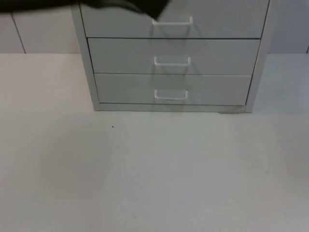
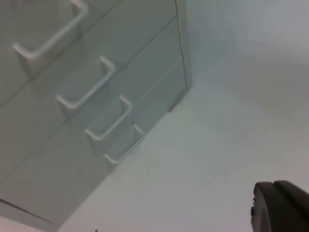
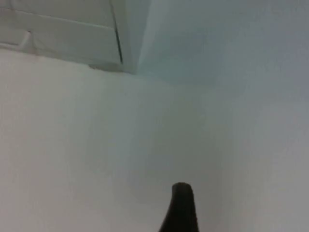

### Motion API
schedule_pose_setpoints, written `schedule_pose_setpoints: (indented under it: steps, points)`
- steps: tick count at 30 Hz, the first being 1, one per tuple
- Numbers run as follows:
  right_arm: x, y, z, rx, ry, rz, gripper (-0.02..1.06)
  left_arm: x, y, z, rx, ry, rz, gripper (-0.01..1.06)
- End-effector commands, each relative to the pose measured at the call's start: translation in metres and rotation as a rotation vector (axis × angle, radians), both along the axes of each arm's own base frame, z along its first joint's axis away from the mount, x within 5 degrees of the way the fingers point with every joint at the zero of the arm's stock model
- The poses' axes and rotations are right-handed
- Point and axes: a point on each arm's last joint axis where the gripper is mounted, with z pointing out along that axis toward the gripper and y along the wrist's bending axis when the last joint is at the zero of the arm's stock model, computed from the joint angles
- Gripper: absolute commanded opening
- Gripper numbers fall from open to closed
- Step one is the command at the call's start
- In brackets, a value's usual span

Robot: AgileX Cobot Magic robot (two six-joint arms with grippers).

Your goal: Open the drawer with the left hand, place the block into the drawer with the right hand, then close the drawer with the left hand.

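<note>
Drawer cabinet [image 1: 174, 58], light grey, stands at the 12 o'clock side of the white table [image 1: 154, 174], with three drawers visible in the top view, all of them shut. Each drawer has a white handle: top handle [image 1: 172, 21], middle handle [image 1: 172, 61], lowest handle [image 1: 171, 95]. The left gripper [image 1: 145, 7] is a dark blurred shape at about 11 o'clock, just beside the top handle; whether its fingers are apart or together I cannot tell. The right wrist view shows one black fingertip [image 3: 179, 208] above the bare table, near the cabinet's corner.
</note>
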Motion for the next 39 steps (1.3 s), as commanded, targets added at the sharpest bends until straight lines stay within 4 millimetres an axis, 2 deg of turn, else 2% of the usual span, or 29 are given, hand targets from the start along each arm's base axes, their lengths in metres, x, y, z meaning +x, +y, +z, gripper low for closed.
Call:
schedule_pose_setpoints:
  steps: [1,3,7,9,15,17,26,27,32,39]
  points:
    - [-0.011,0.003,0.01,0.012,-0.069,0.05,0.62,-0.009,0.007,0.008,-0.016,-0.002,-0.01,0.0]
    - [-0.018,0.004,0.015,0.025,-0.095,0.065,0.62,-0.015,0.014,0.014,-0.023,-0.014,-0.012,0.0]
    - [-0.046,-0.001,0.032,0.102,-0.204,0.089,0.62,-0.038,0.038,0.029,-0.081,-0.07,-0.014,0.0]
    - [-0.053,-0.003,0.035,0.114,-0.229,0.089,0.62,-0.044,0.044,0.029,-0.095,-0.083,-0.015,0.0]
    - [-0.088,-0.015,0.046,0.163,-0.321,0.094,0.62,-0.08,0.078,0.011,-0.172,-0.078,-0.013,0.0]
    - [-0.094,-0.017,0.046,0.157,-0.328,0.098,0.62,-0.086,0.084,0.009,-0.191,-0.082,-0.014,0.0]
    - [-0.128,-0.029,0.038,0.115,-0.379,0.149,0.62,-0.132,0.131,0.004,-0.301,-0.146,-0.017,0.0]
    - [-0.128,-0.029,0.038,0.115,-0.379,0.149,0.62,-0.132,0.131,0.004,-0.301,-0.146,-0.017,0.0]
    - [-0.144,-0.032,0.01,0.132,-0.391,0.178,0.62,-0.153,0.153,-0.022,-0.338,-0.114,0.008,0.0]
    - [-0.16,-0.035,-0.002,0.166,-0.437,0.201,0.62,-0.168,0.169,-0.042,-0.409,-0.104,0.039,0.0]
